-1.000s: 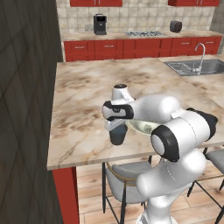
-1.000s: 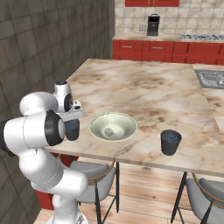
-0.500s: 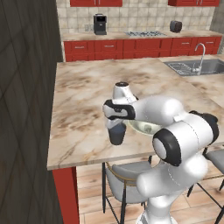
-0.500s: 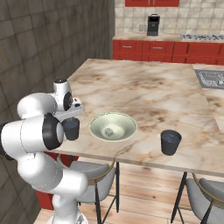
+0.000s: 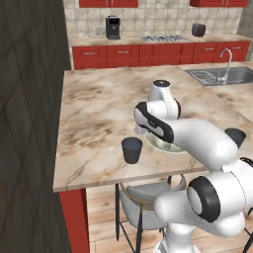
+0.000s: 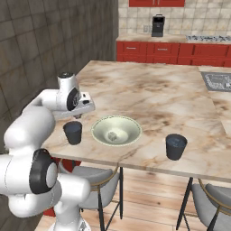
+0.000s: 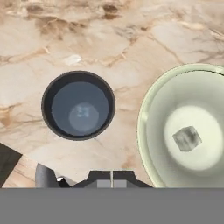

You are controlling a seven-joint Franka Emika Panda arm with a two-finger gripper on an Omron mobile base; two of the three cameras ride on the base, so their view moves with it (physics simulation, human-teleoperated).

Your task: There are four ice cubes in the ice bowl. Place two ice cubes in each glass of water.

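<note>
Dark blue-grey glass (image 7: 78, 105), pale cream-green bowl (image 7: 151, 109), translucent grey ice cube (image 7: 187, 138), beige brown-veined marble counter (image 7: 109, 39), red cabinets (image 5: 143, 53), white arm (image 5: 197, 138)

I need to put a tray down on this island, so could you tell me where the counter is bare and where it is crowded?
The marble counter is bare behind the ice bowl, back to its far edge, and towards the sink. The front edge is crowded: the left glass, bowl and right glass stand in a row, with the gripper over the left glass.
</note>
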